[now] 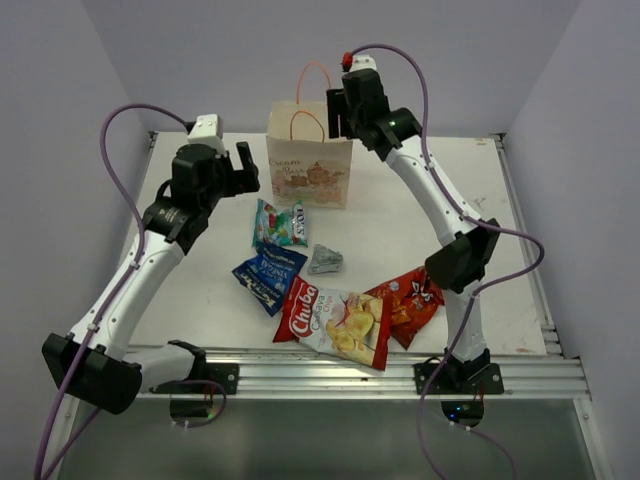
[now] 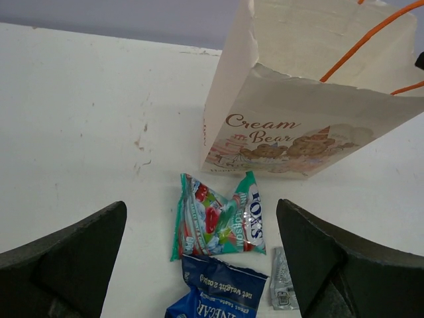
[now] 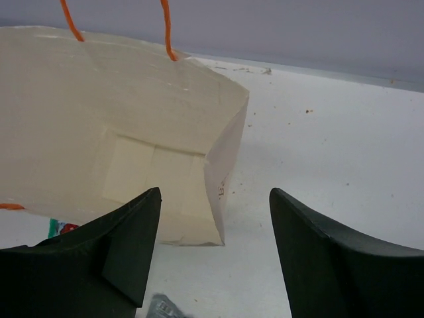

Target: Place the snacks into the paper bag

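The beige paper bag stands upright at the back of the table, its mouth open and its inside empty; its printed front shows in the left wrist view. In front of it lie the green-white packet, blue packet, silver foil packet, the big "Chuba" bag and the red-orange bag. My left gripper is open and empty, above and left of the green packet. My right gripper is open and empty over the bag's right edge.
The white table has a metal rail along its near edge and grey walls on three sides. The bag's orange cord handles stick up beside my right gripper.
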`<state>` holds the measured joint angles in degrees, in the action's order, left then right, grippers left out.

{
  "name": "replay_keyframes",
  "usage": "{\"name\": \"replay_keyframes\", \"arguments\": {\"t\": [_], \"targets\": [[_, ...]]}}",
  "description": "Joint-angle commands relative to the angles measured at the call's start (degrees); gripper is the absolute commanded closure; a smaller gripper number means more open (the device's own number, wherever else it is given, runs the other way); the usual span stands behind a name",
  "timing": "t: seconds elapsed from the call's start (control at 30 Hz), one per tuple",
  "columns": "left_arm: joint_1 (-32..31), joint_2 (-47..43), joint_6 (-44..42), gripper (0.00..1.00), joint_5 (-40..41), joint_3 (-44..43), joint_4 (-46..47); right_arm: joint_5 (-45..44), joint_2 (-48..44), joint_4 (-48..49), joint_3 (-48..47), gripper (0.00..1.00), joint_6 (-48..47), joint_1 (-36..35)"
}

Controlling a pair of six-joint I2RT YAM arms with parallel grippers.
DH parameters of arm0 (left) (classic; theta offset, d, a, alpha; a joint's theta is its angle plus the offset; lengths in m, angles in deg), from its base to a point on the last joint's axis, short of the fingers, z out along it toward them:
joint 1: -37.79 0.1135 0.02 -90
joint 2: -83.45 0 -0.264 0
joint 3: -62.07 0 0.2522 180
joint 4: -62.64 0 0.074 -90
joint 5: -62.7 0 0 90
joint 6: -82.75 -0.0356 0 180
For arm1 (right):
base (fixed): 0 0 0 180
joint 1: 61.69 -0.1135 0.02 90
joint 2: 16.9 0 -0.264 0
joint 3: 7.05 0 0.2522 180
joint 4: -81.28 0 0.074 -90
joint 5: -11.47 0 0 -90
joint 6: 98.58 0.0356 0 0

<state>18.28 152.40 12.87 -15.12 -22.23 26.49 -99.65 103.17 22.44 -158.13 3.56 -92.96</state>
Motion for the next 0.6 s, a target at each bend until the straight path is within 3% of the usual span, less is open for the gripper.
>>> {"name": "replay_keyframes", "arguments": {"t": [0.0, 0.17, 0.27, 0.37, 0.4, 0.5, 0.57], "targets": [[0.4, -2.1, 1.5, 0.00, -0.7, 0.8, 0.2, 2.2, 2.2, 2.6, -1.3, 0.30, 0.4, 0.3], [0.4, -2.2, 1.3, 0.00, -0.1, 1.3, 0.0, 0.9, 2.2, 3.3, 0.7, 0.34, -0.4, 0.3], [0.4, -2.2, 1.2, 0.03, -0.3, 2.5, 0.3, -0.1, 1.5, 3.6, 2.1, 0.49, -1.2, 0.4], [0.4, -2.2, 0.7, 0.07, -1.3, 6.4, 2.4, -0.8, 0.4, 3.9, 3.6, 0.75, -2.0, 0.3], [0.3, -2.2, 0.8, 0.07, -1.5, 7.8, 3.2, -0.8, 0.2, 3.9, 4.1, 0.90, -2.0, 0.4], [0.4, -0.3, 1.6, 0.10, -2.7, 12.9, 6.5, -1.3, -0.8, 4.2, 5.7, 1.00, -2.5, 0.4], [0.4, 3.1, 3.5, 0.10, -2.4, 14.9, 8.5, -1.3, -1.5, 4.3, 6.9, 1.00, -2.7, 0.3]]}}
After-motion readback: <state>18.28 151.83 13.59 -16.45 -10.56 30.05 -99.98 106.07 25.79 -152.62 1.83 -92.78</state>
